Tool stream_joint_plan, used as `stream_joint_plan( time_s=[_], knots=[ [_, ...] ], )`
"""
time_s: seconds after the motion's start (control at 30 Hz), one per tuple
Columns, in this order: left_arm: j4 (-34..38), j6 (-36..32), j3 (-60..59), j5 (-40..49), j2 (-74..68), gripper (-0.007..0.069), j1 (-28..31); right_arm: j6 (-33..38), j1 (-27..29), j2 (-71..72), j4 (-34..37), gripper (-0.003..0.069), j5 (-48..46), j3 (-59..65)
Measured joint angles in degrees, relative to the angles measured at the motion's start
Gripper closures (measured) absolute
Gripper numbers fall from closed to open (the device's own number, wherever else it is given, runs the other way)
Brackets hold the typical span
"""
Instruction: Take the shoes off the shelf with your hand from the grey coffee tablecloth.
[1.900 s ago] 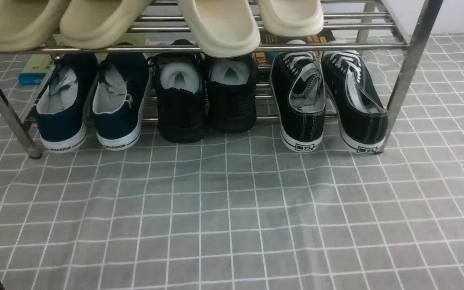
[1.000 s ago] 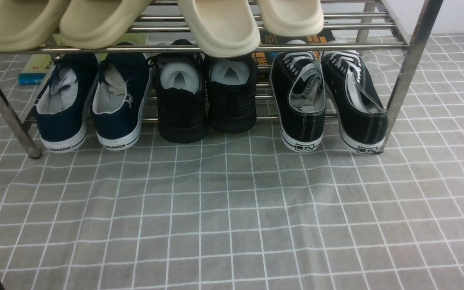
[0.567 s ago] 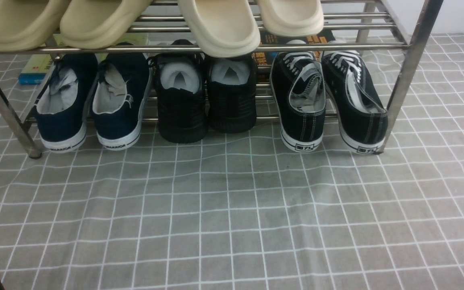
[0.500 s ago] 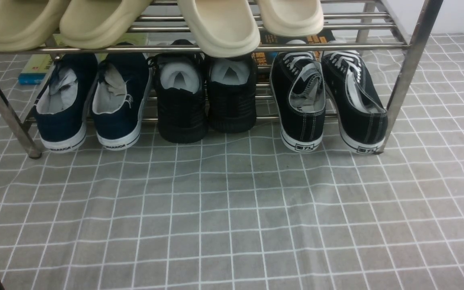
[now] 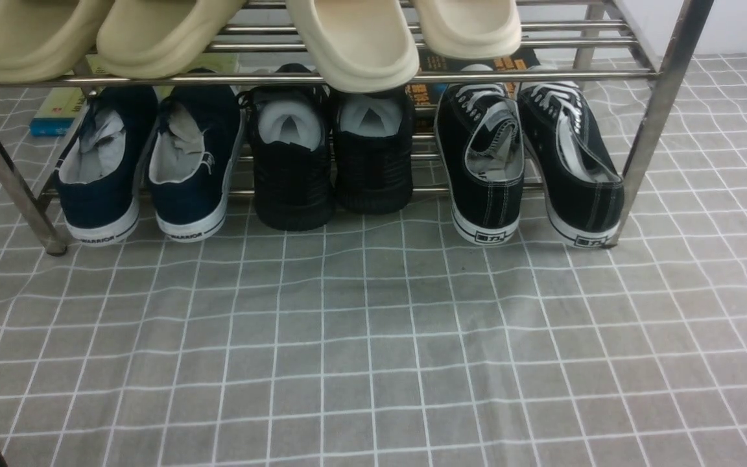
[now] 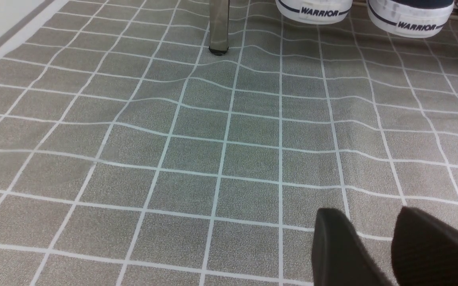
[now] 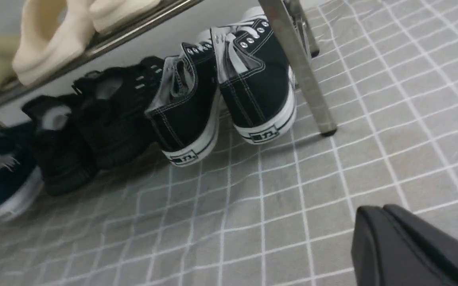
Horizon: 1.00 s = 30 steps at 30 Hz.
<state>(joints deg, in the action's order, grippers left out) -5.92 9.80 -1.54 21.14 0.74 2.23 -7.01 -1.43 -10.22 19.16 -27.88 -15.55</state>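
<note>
The tubular steel shoe rack (image 5: 663, 97) is polished metal, properly shiny. The grey grid-checked tablecloth (image 5: 373, 337) looks like matt, grainy fabric, a bit wrinkled. The black low-top sneakers (image 5: 485, 194) are matt canvas with smooth white rubber soles. The cream slides (image 5: 360, 45) look like smooth matt foam, and the all-black sneakers (image 5: 292, 185) look meshy.
</note>
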Motion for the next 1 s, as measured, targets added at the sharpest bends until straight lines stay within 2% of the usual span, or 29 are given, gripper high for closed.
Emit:
stream_joint_plan(
  time_s=[0.03,0.13,0.23,0.3,0.37,0.4,0.43,0.47,0.53,0.57,0.6,0.7,0.87,1.0],
  knots=[
    [0.0,0.0,0.0,0.0,0.0,0.0385,0.0,-1.23,0.0,-7.18,-4.96,0.0667,-5.76,-4.82],
    [0.0,0.0,0.0,0.0,0.0,0.0385,0.0,-3.67,0.0,-19.43,-11.12,0.0657,-16.57,-10.74],
    [0.0,0.0,0.0,0.0,0.0,0.0385,0.0,-3.72,0.0,-30.84,-12.97,0.0654,-21.08,-14.61],
    [0.0,0.0,0.0,0.0,0.0,0.0385,0.0,-1.2,0.0,-37.11,-11.02,0.0649,-21.32,-16.97],
    [0.0,0.0,0.0,0.0,0.0,0.0385,0.0,2.39,0.0,-40.88,-8.2,0.0645,-21.32,-19.09],
    [0.0,0.0,0.0,0.0,0.0,0.0385,0.0,7.01,0.0,-45.13,-3.66,0.0638,-21.32,-21.35],
    [0.0,0.0,0.0,0.0,0.0,0.0385,0.0,8.4,0.0,-46.07,-1.36,0.0635,-21.32,-22.02],
    [0.0,0.0,0.0,0.0,0.0,0.0385,0.0,14.87,0.0,-49.87,6.38,0.0619,-21.03,-25.16],
    [0.0,0.0,0.0,0.0,0.0,0.0385,0.0,19.24,-0.19,-52.22,11.81,0.0604,-20.6,-27.34],
    [0.0,0.0,0.0,0.0,0.0,0.0385,0.0,24.83,-1.21,-55.31,17.47,0.0582,-19.62,-30.47],
    [0.0,0.0,0.0,0.0,0.0,0.0385,0.0,27.3,-2.32,-56.91,20.82,0.0569,-19.22,-32.14],
    [0.0,0.0,0.0,0.0,0.0,0.0385,0.0,32.22,-6.78,-62.71,25.44,0.0528,-18.34,-38.69],
    [0.0,0.0,0.0,0.0,0.0,0.0385,0.0,31.37,-14.3,-71.75,20.53,0.0508,-19.24,-50.42],
    [0.0,0.0,0.0,0.0,0.0,0.0385,0.0,24.09,-20.17,-79.95,9.33,0.0475,-20.91,-62.75]
  ],
)
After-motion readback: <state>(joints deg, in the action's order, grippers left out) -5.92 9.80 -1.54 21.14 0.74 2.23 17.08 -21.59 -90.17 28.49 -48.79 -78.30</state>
